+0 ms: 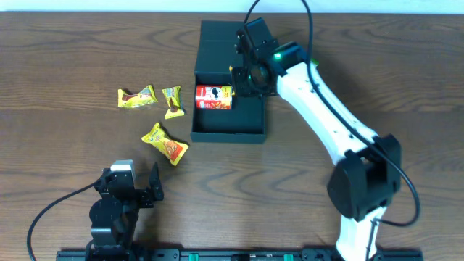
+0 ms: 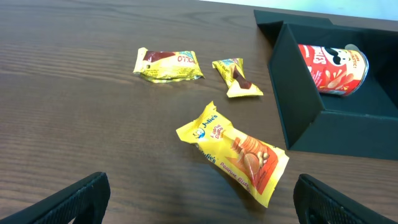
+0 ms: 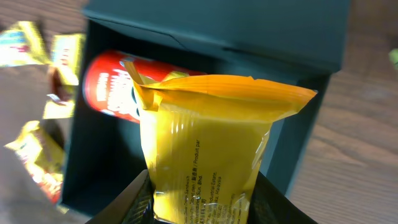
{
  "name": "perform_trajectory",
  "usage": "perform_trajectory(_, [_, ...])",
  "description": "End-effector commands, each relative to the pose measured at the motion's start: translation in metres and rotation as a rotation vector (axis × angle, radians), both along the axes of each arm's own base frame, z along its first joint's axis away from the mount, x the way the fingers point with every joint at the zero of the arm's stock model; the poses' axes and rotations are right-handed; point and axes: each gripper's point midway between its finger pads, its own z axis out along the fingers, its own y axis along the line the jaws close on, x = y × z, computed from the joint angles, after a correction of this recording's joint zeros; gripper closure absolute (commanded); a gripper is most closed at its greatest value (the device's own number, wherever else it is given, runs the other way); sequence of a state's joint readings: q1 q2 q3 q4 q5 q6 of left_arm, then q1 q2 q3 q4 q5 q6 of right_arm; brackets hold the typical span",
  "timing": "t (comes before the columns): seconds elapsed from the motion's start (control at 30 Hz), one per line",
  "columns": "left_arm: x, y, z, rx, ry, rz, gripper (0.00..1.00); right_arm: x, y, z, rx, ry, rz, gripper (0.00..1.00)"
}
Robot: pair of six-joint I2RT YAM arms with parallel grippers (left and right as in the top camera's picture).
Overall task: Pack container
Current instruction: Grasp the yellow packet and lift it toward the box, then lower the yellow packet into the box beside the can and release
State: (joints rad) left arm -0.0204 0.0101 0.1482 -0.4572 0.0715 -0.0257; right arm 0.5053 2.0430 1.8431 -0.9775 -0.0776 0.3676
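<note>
The container sits a little past the middle of the table, toward 12 o'clock. Its lid is folded back flat at its 12 o'clock edge. Inside there is one red can, lying on its side against the 9 o'clock wall. From the can toward 3 and 6 o'clock the floor is bare, closed in by the walls.

The right gripper hangs over the container's 12 o'clock end, near the hinge edge and just at 3 o'clock of the can. It is clamped on one held packet, yellow, pinched at its lower end with the sealed top edge out over the opening. Its arm reaches in from 4 o'clock, alongside the container's 3 o'clock wall.

Three more yellow packets lie on the table at the container's 9 o'clock side, none touching another, which makes four in all:
- The far packet lies farthest out.
- The small packet is near the container's wall but clear of it.
- The near packet lies toward 7 o'clock.

The left gripper sits by the table's 7 o'clock edge, its fingers spread wide and holding nothing. The near packet is ahead of it at 1 to 2 o'clock, with bare wood between them. The container's corner stands at about its 2 o'clock.
</note>
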Motion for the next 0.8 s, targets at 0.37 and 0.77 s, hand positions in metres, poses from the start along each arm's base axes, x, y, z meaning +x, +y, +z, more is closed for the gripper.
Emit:
perform_trajectory(0.37, [0.0, 0.001, -0.007, -0.003, 0.013, 0.007, 0.04, -0.003, -0.009, -0.057, -0.098, 0.114, -0.12, 0.65])
perform_trajectory(0.77, [0.0, 0.001, -0.007, -0.003, 0.013, 0.007, 0.05, -0.011, -0.017, -0.059, -0.213, 0.083, 0.236, 0.67])
